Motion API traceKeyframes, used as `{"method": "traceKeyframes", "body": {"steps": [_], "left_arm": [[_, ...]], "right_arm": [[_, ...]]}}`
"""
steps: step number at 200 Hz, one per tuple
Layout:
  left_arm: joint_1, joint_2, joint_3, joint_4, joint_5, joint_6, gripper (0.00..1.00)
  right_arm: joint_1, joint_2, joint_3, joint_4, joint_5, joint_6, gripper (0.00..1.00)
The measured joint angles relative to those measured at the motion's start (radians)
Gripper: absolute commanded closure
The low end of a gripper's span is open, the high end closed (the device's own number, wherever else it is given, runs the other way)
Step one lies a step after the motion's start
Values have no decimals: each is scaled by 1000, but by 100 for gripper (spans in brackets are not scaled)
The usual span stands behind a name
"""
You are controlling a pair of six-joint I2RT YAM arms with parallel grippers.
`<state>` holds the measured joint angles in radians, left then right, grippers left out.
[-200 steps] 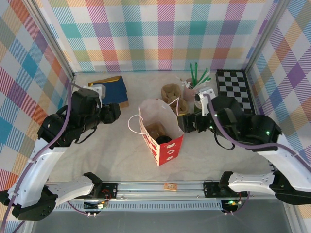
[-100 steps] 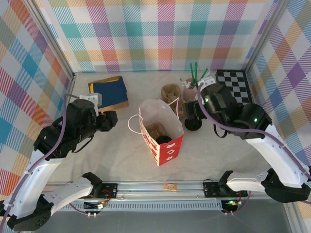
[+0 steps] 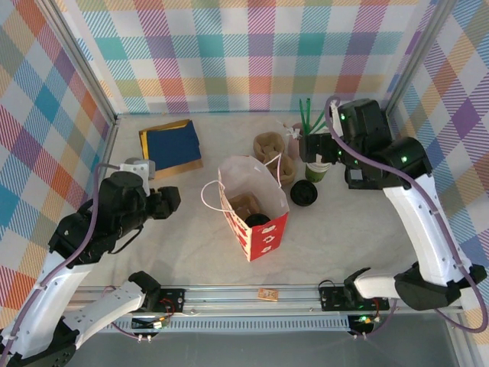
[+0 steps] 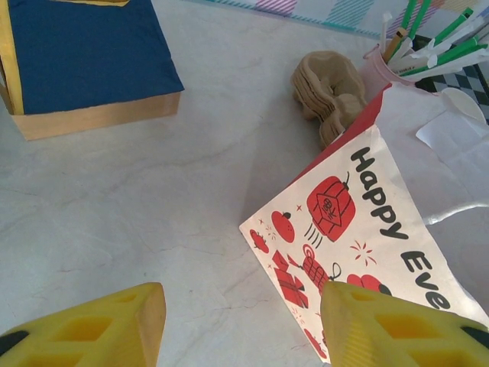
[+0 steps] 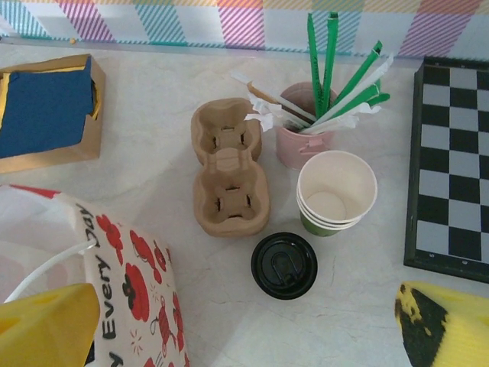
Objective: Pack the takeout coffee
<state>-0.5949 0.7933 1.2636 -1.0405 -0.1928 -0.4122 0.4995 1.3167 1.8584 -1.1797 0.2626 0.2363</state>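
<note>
The takeout coffee [image 3: 257,220] stands inside the red-and-white paper bag [image 3: 263,237], where its black lid shows beside a brown cup carrier [image 3: 244,205]. The bag stands upright and open at the middle of the table. My left gripper [image 3: 174,197] hangs left of the bag, open, with bare table between its yellow fingers [image 4: 114,325]. In the left wrist view the bag [image 4: 367,222] is at the right. My right gripper [image 3: 309,149] is raised behind and right of the bag, open and holding nothing. In the right wrist view, the bag [image 5: 130,290] is at the lower left.
A loose black lid [image 5: 284,265] lies in front of stacked lidless cups [image 5: 336,191]. Behind them are a pink cup of straws [image 5: 306,141] and stacked brown carriers [image 5: 229,180]. A checkerboard [image 5: 451,168] lies at the right, a blue napkin box [image 3: 170,145] at the back left.
My right arm has swung back from the bag's right side to above the cups. My left arm has drawn back toward the near left, away from the bag.
</note>
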Motion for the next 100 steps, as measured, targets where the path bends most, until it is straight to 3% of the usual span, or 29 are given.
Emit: {"method": "traceKeyframes", "body": {"steps": [100], "left_arm": [[0, -61, -90, 24, 16, -19, 44]], "right_arm": [[-257, 154, 2, 27, -196, -6, 1]]}}
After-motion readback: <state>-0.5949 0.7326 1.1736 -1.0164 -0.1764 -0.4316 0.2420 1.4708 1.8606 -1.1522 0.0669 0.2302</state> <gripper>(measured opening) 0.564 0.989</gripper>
